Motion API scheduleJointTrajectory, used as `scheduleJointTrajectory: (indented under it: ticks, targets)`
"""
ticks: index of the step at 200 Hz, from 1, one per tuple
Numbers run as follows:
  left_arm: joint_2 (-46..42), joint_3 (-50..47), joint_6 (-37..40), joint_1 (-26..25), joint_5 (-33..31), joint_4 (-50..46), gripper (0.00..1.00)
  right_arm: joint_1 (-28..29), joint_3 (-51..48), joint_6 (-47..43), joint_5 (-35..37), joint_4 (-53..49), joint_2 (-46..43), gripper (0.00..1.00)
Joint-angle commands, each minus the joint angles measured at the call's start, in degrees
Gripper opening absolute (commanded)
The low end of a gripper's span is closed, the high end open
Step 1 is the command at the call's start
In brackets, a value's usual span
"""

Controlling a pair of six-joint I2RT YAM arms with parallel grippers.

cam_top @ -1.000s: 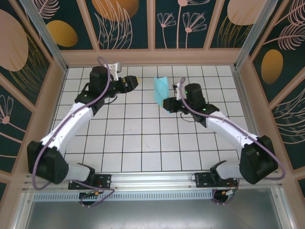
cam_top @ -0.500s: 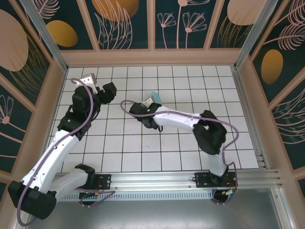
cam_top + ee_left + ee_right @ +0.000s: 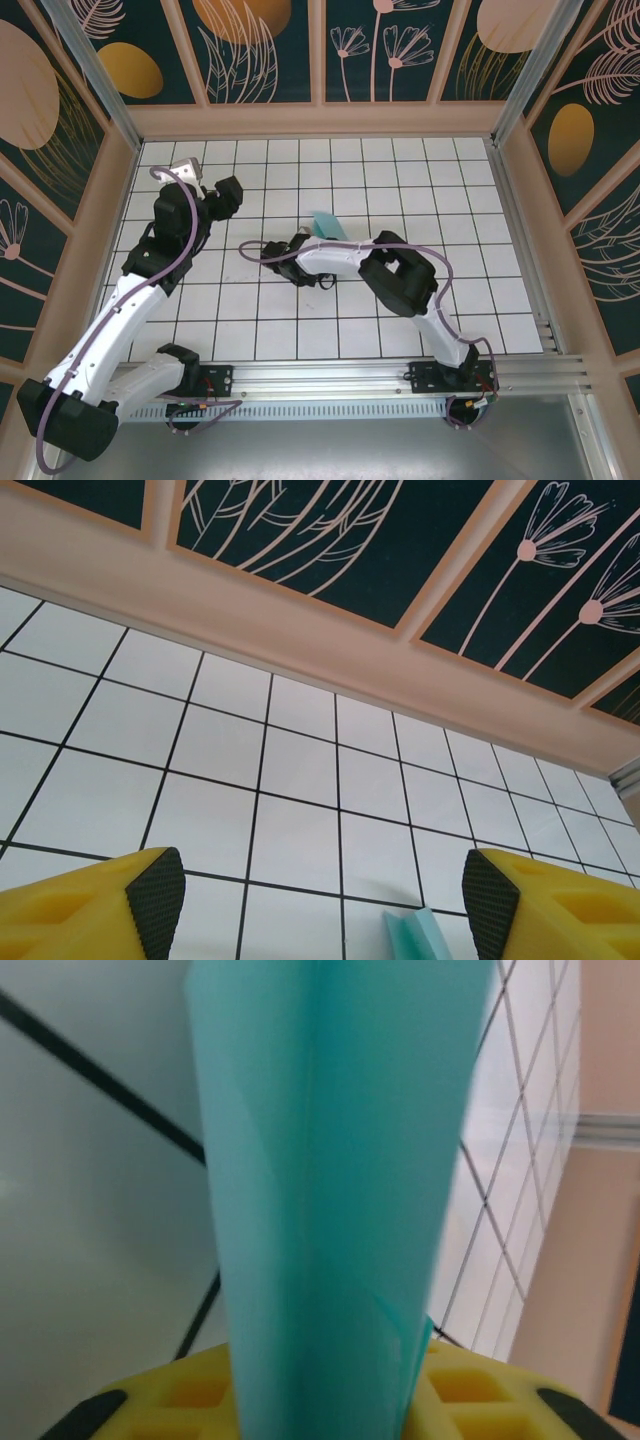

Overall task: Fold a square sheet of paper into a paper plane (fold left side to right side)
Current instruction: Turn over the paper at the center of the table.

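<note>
The tiled worktop [image 3: 480, 260] is slick and flat, so a thin sheet that lands on it is likely to slide instead of staying put for the next crease.

The right arm [image 3: 400, 275] is doubled back on itself and reaches leftward across the middle of the worktop. In that cramped pose a small wrist correction may swing the tip more than intended.

The left gripper [image 3: 228, 195] hangs near the far left corner with its jaws wide apart and nothing between them. It is well apart from the work, so it could neither catch nor pin a sheet that comes loose.

The right gripper [image 3: 312, 238] points toward the far right corner. In the wrist view its yellow fingers [image 3: 480, 1400] flank the paper, but I cannot tell whether they pinch it or merely stand beside it.

The sheet of paper [image 3: 325, 222], light turquoise and already folded to a narrow shape, stands up out of that gripper about midway between the left and right edges, nearer the far edge. If the hold is loose, it may tip over, spring open along its fold, or drop skewed. It also blocks much of the wrist camera, so a slip could go unnoticed.
</note>
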Motion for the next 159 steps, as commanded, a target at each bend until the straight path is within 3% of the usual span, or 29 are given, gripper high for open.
scheduleJointTrajectory:
  ticks: [1,47,77,97,115,141,159]
  targets:
    - [-0.2,-0.7,0.7,-0.1,0.0,0.2,0.76,1.1,0.5,-1.3,-3.4,0.2,-0.3,0.42]
    - [1.1,-0.3,0.8,-0.1,3.6,0.5,0.82,2.5,-3.4,-1.9,-14.6,3.9,-8.9,0.68]
    - [2.9,-0.3,-0.7,-0.1,7.3,1.2,0.84,2.7,-8.5,-0.4,-20.9,6.4,-19.9,0.85]
    - [5.2,-1.3,-2.9,-0.1,11.9,3.1,0.84,1.1,-12.7,1.0,-24.1,9.0,-28.4,0.9]
    - [9.1,-2.3,-4.0,-0.1,18.9,5.8,0.84,-2.9,-18.2,1.6,-28.0,14.3,-36.9,0.93]
    - [17.7,-3.1,-5.2,-0.6,32.8,10.6,0.84,-12.5,-28.3,1.8,-39.0,27.5,-49.8,0.99]
    - [23.1,-3.6,-6.3,-2.4,35.7,13.5,0.83,-20.1,-35.4,3.3,-49.1,39.6,-57.3,0.99]
